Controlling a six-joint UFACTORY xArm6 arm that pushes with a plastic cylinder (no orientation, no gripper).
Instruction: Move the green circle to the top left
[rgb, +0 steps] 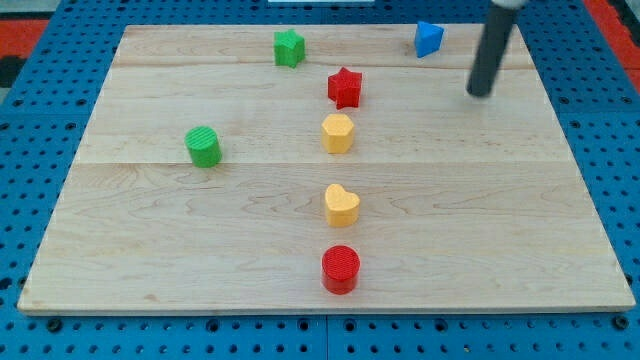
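Right now my tip (481, 94) touches nothing, with the blue block (428, 38) nearest, toward the view's left. Far off to its lower left across the tabletop (520, 230) sits the green circle (204, 146); I judge the approach step is in hand, needing a sweep to its lower right side.

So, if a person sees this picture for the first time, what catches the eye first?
Probably the column of blocks down the middle: red star, yellow hexagon, yellow heart, red circle. Next, the dark rod at the view's top right, my tip right of the star and below the blue block. The green circle sits alone at the left.
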